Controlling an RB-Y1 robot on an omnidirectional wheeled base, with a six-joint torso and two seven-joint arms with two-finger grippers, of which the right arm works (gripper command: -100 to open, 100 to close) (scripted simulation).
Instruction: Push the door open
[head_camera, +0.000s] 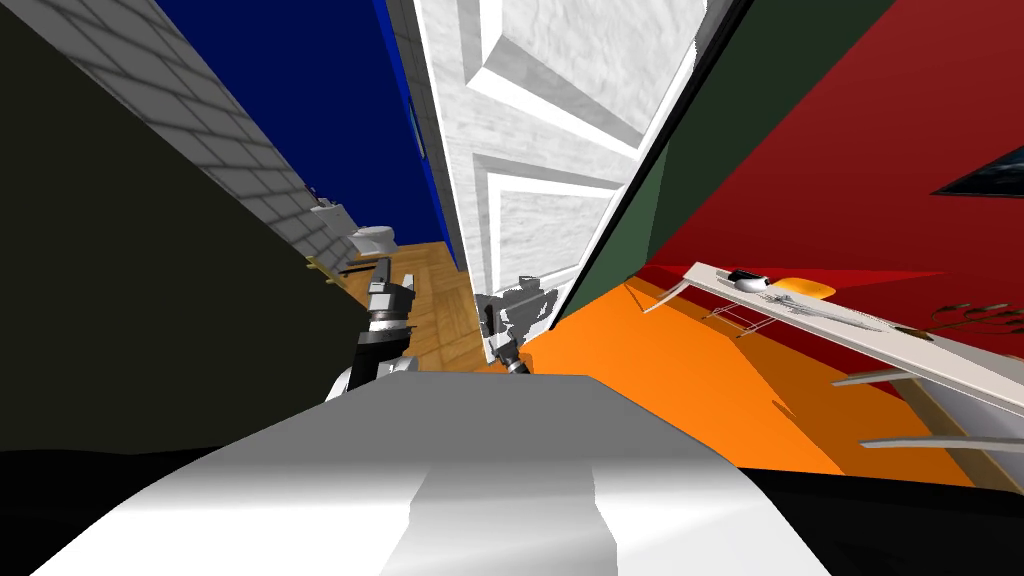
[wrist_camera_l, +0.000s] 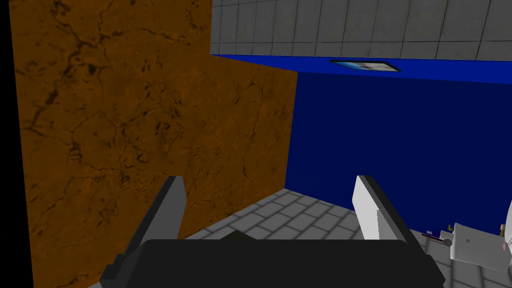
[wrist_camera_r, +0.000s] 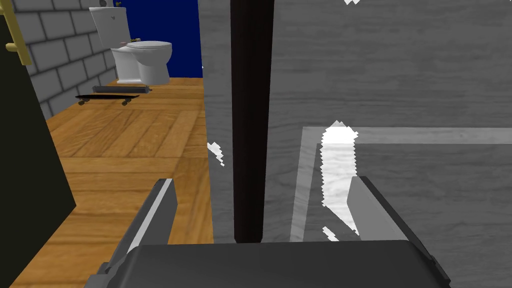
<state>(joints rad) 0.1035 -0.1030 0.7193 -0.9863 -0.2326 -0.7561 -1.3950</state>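
The door (head_camera: 560, 170) is white and panelled and stands ajar in the middle of the head view, with a wooden floor (head_camera: 430, 300) showing past its left edge. My right gripper (head_camera: 510, 312) is at the foot of the door, close against its face. In the right wrist view the gripper (wrist_camera_r: 260, 185) is open. The grey panelled door face (wrist_camera_r: 400, 75) lies right in front of it, and a dark vertical strip (wrist_camera_r: 250, 100) runs between its fingers. My left gripper (head_camera: 381, 272) hangs in the gap beside the door. The left wrist view shows it (wrist_camera_l: 270, 182) open and holding nothing.
Beyond the door, a white toilet (wrist_camera_r: 142, 57) stands at the far end against a blue wall (head_camera: 300, 90), with a flat black board (wrist_camera_r: 106, 98) on the floor before it. A grey tiled wall (head_camera: 200, 120) runs along the left. A white table (head_camera: 850, 320) stands on an orange floor at right.
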